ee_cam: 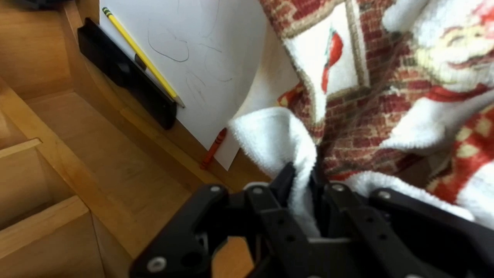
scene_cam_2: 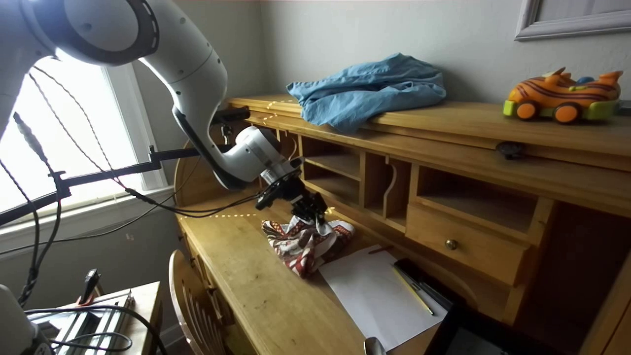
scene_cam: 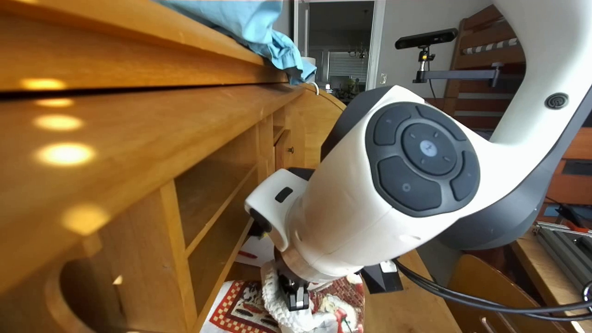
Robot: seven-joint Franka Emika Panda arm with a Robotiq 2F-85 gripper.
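Pinching a white fold of a Santa towel (ee_cam: 378,104) tight in the gripper (ee_cam: 302,181). Below, on the wooden desk (scene_cam_2: 276,291), most of that towel in a bunch. Close by, a red crayon (ee_cam: 213,149) lying over the edge of white paper (ee_cam: 216,73). On that paper, scribbles (ee_cam: 173,60) and a yellow pencil (ee_cam: 142,56), with a long black thing (ee_cam: 125,73) beside. Farther off, up high in an exterior view, a crumpled blue cloth (scene_cam_2: 369,91) and an orange toy car (scene_cam_2: 564,96).

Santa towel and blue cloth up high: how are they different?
The Santa towel has red and white pictures; the blue cloth looks plain. A fold of the Santa towel is pinched in the gripper; the blue cloth drapes, unheld, over the wooden ledge. Both are crumpled fabric.
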